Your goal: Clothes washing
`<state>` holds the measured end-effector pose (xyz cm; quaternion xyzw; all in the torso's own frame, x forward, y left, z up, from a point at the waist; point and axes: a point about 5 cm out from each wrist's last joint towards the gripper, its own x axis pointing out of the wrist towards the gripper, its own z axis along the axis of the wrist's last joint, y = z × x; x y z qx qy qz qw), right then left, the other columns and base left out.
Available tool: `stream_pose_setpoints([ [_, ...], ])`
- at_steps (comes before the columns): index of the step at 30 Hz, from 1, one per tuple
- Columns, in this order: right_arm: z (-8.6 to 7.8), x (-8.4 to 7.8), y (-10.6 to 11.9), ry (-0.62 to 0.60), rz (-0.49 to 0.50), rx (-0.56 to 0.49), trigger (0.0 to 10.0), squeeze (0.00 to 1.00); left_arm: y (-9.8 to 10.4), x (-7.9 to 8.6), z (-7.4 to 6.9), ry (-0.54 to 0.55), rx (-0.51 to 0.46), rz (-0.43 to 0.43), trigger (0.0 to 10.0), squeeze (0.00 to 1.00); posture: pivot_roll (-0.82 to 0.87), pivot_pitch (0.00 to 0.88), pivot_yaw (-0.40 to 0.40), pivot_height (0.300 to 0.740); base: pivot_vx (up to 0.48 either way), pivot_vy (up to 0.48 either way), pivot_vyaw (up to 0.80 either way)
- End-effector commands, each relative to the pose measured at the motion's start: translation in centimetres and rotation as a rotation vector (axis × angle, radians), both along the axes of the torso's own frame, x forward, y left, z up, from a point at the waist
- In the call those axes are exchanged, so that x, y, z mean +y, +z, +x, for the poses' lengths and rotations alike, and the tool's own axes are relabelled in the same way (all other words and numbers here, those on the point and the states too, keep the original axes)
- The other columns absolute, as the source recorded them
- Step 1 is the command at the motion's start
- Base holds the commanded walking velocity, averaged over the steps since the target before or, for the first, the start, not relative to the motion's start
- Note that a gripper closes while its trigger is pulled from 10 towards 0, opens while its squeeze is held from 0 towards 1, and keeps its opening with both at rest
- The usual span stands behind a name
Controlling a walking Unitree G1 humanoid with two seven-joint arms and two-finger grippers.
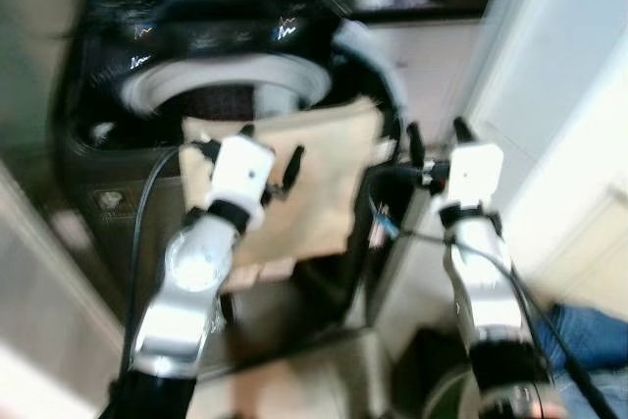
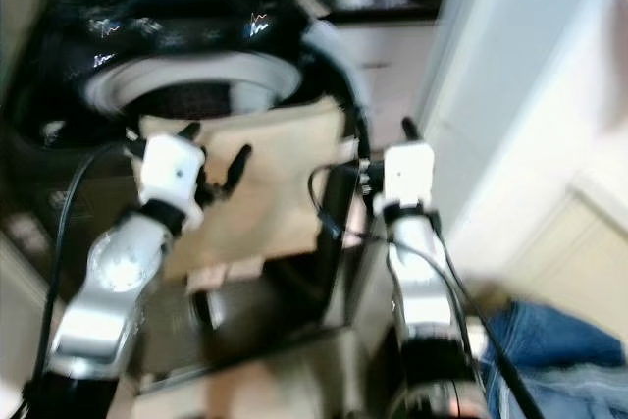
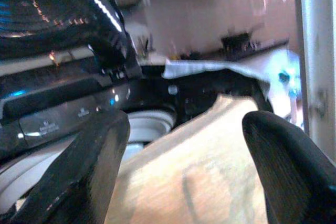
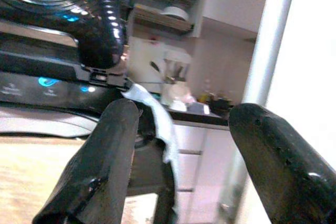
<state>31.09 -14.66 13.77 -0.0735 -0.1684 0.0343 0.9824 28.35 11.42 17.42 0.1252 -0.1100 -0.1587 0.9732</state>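
A tan cardboard sheet is at the washing machine's (image 1: 108, 164) front, directly ahead of the left gripper (image 1: 270, 159), whose fingers stand apart. The right gripper (image 1: 435, 139), also open, hovers beside the cardboard's right edge, farther off.

One washing machine (image 1: 196, 95) in front of me, lid up, and one beige cardboard sheet at its front. I count two grippers, my left gripper (image 1: 265, 159) and my right gripper (image 1: 439, 139), each showing two black fingers spread apart. One bundle of blue denim (image 2: 549, 345) on the floor.
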Motion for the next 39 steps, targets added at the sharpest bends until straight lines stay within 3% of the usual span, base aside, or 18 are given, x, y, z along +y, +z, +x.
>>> stream_pose_setpoints([
  [1, 0.4, 0.0, 0.3, 0.011, -0.009, 0.005, 10.0, 0.0, -0.4, 0.0, 0.0, 0.008, 0.013, -0.007, 10.0, 0.0, -0.01, 0.0, -0.048, 0.74, 0.0, 0.0, -0.76],
  [12, 0.2, -2.4, -0.8, -0.039, 0.011, 0.062, 10.0, 0.0, -2.0, -1.4, 0.5, -0.164, 0.082, 0.044, 10.0, 0.0, -0.09, 0.0, -0.002, 0.74, 0.0, 0.085, -0.75],
  [17, -1.2, -2.5, -1.8, -0.024, 0.015, 0.086, 10.0, 0.0, -3.0, -1.9, 0.8, -0.168, 0.098, 0.059, 10.0, 0.0, -0.1, 0.0, -0.007, 0.74, 0.0, 0.349, -0.71],
  [23, -1.3, -2.7, -2.2, -0.041, 0.039, 0.089, 10.0, 0.0, -3.3, -2.4, 0.9, -0.184, 0.095, 0.095, 10.0, 0.0, -0.1, 0.0, 0.001, 0.74, 0.0, 0.0, -0.69],
  [24, -2.1, -3.1, -2.5, -0.049, 0.051, 0.085, 10.0, 0.0, -3.3, -2.4, 1.0, -0.174, 0.095, 0.094, 10.0, 0.0, -0.1, 0.0, -0.002, 0.74, 0.0, 0.0, -0.66],
  [26, -6.7, -4.7, -6.1, -0.043, -0.012, 0.201, 10.0, 0.0, -4.3, -1.6, 1.3, -0.11, 0.139, 0.065, 10.0, 0.0, -0.1, 0.0, -0.001, 0.74, 0.0, 0.0, -0.65],
  [27, -7.9, -5.1, -6.6, -0.054, -0.033, 0.214, 10.0, 0.0, -4.5, -1.7, 1.2, -0.118, 0.139, 0.087, 10.0, 0.0, -0.1, 0.0, 0.002, 0.74, 0.0, 0.0, -0.65],
  [29, -8.4, -5.1, -6.9, -0.066, -0.036, 0.212, 10.0, 0.0, -4.3, -3.1, 1.1, -0.18, 0.119, 0.108, 10.0, 0.0, -0.12, 0.0, 0.022, 0.74, 0.0, 0.0, -0.32],
  [33, -6.8, -5.8, -7.0, -0.106, -0.035, 0.186, 10.0, 0.0, -4.1, -4.0, 1.2, -0.255, 0.101, 0.135, 10.0, 0.0, -0.15, 0.0, 0.054, 0.74, 0.0, -0.48, 0.0],
  [39, -5.6, -5.3, -6.3, -0.098, -0.039, 0.14, 10.0, 0.0, -4.0, -4.1, 2.0, -0.235, 0.102, 0.135, 10.0, 0.0, -0.17, 0.0, 0.076, 0.74, 0.146, -0.424, 0.0],
])
